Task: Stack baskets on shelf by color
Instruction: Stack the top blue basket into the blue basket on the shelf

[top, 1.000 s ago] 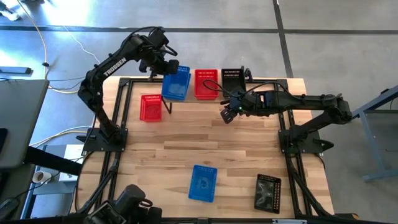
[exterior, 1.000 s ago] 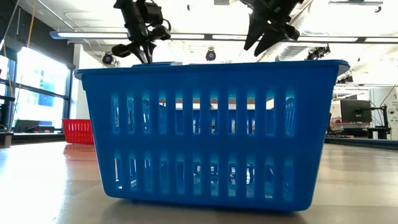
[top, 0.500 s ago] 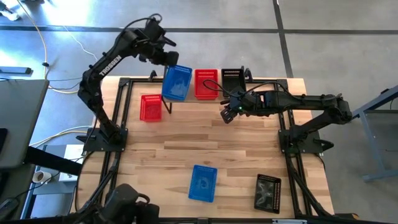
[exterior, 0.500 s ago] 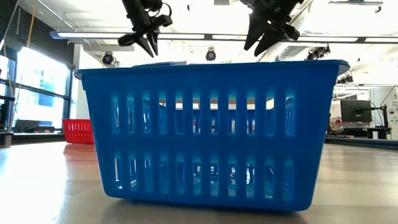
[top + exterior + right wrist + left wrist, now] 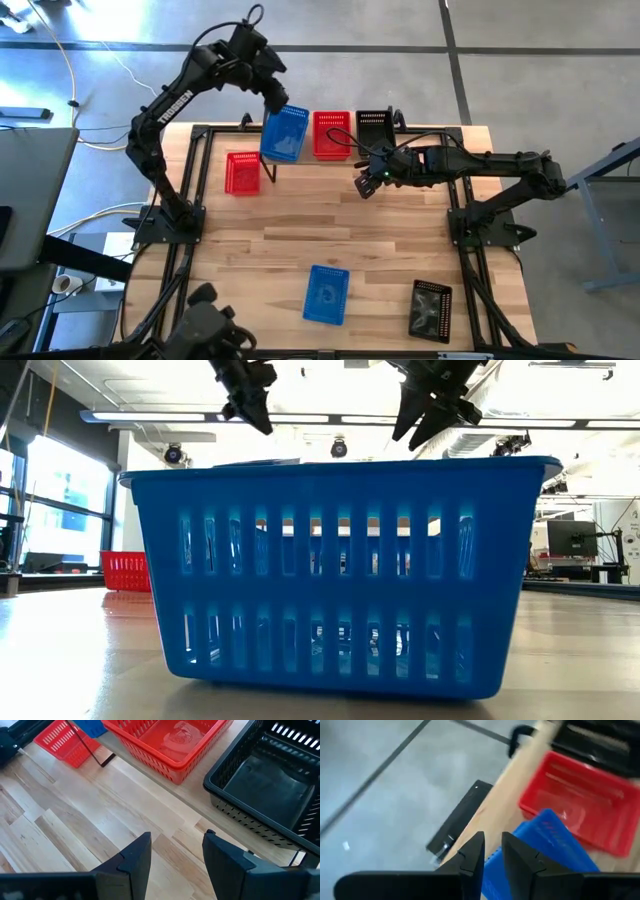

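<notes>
The shelf [image 5: 308,150] stands at the table's far edge and carries a blue basket [image 5: 284,133], a red basket [image 5: 332,134] and a black basket [image 5: 374,125] side by side. My left gripper [image 5: 275,98] hovers above the blue basket's far end, fingers a little apart with nothing between them [image 5: 492,840]. My right gripper [image 5: 364,185] hangs open over the table just in front of the shelf [image 5: 176,840]. Another red basket [image 5: 242,172] sits on the table left of the shelf. A blue basket [image 5: 326,294] and a black basket [image 5: 431,310] lie near the front edge.
The near blue basket [image 5: 330,570] fills the low view and hides most of the table behind it. Black frame rails [image 5: 200,180] run along the table's left and right sides by the arm bases. Bare wood lies across the table's middle [image 5: 320,225].
My left gripper has come off the far end of the blue basket on the shelf, risen and drawn back toward the far edge, rolling about its own axis. The blue basket stays on the shelf.
</notes>
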